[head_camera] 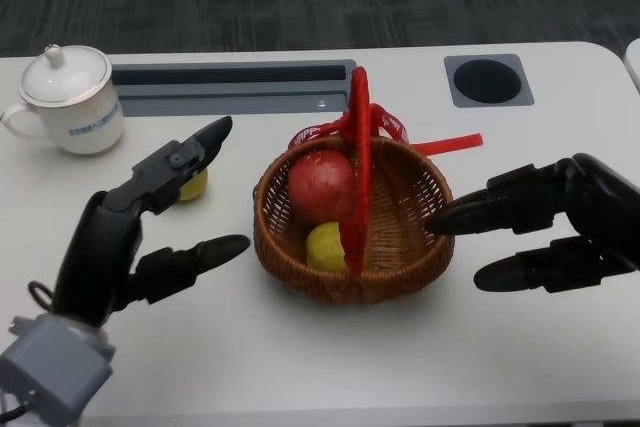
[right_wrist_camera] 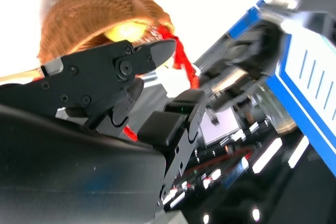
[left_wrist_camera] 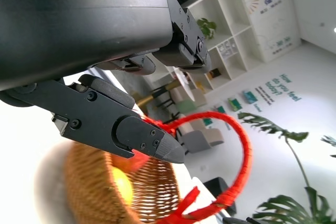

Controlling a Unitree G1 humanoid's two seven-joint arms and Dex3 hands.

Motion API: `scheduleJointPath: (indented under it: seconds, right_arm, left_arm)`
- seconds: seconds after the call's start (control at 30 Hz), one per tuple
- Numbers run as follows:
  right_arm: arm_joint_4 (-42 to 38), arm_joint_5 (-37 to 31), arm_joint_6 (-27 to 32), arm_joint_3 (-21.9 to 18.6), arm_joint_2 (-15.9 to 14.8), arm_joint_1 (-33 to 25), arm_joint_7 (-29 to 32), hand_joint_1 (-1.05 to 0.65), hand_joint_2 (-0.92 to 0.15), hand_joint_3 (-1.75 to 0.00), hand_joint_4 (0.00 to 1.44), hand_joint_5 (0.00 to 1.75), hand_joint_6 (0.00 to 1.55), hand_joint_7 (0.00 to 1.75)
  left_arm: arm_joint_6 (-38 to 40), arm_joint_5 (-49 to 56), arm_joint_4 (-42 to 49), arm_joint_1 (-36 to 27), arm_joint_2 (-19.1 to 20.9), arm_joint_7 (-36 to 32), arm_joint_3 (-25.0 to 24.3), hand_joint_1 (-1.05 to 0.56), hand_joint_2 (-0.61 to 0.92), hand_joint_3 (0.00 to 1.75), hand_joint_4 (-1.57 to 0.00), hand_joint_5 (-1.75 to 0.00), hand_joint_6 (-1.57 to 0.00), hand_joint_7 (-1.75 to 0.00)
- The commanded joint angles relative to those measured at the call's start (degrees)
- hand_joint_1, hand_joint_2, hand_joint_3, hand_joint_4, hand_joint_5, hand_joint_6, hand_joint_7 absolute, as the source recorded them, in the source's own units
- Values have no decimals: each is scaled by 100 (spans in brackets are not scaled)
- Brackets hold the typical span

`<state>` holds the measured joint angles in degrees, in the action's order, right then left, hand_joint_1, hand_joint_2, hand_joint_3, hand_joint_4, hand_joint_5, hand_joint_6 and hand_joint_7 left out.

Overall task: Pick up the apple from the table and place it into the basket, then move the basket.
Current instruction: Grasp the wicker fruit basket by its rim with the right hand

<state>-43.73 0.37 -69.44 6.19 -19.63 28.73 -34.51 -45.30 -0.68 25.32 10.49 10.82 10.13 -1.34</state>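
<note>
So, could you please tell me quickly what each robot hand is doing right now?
Left robot hand: open, holding nothing.
Right robot hand: open, holding nothing.

A white lidded ceramic cup [head_camera: 68, 99] is sitting at the far left of the white counter [head_camera: 300, 367]. A small yellow fruit [head_camera: 193, 185] is lying nearer the middle, and a round black-lined grey port [head_camera: 488, 80] is sitting at the far right.

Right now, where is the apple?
In the head view the apple lies inside the basket, left of its red handle, above a yellow fruit.
</note>
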Motion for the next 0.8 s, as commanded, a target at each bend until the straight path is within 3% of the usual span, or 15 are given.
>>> scheduleJointPath:
  seconds: [0.03, 0.3, 0.53, 0.8]
  right_arm:
    - [-479, -623, -197, 35, -169, 544, 225, -48, -86, 0, 93, 0, 87, 1]
    - [-1445, -2717, -495, 405, -317, 1466, 1587, -53, -85, -1, 95, 1, 87, 0]
    - [-1785, -4134, -227, 1155, -441, 1971, 2917, -58, -84, 0, 87, 0, 77, 0]
    - [-2050, -5416, 140, 2299, -315, 2468, 4413, -59, -82, 0, 85, 0, 75, 0]
  left_arm:
    - [-114, -185, 35, -235, 192, 126, -180, -37, 92, 4, -45, -2, -50, -2]
    - [-271, -466, -17, -715, 369, 448, -358, -45, 90, 0, -45, 0, -50, 0]
    - [-167, -873, -256, -992, 1019, 1204, -507, -59, 81, 0, -42, -1, -45, -1]
    - [-73, -1018, -198, -945, 1139, 1581, -568, -60, 73, 0, -49, -3, -50, -2]
